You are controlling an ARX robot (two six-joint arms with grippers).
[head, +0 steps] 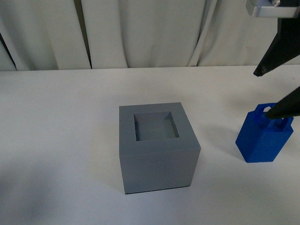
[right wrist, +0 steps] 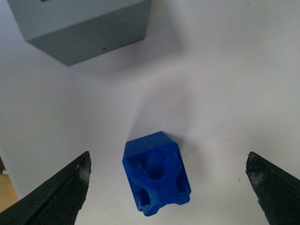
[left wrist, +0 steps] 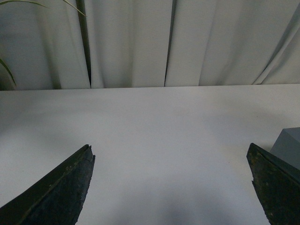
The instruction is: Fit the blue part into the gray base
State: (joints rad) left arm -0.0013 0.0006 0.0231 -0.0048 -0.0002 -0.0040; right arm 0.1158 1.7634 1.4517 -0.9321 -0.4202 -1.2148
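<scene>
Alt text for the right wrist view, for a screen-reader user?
The right hand, its two dark fingers spread wide open, hovers above the bright blue plastic block with loop handles, which stands on the white table between them. Part of the matte gray plastic cube sits beyond it, apart from the block.

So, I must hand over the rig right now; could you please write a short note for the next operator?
Left tool: open, holding nothing, over bare table.
Right tool: open, above the blue part, fingers wide on both sides, no grasp.
Blue part stands upright on the table, to the right of the gray base, apart from it.
Done: right tool positioned only; the recess is empty.
To do: grasp, lift, insert into the recess.
</scene>
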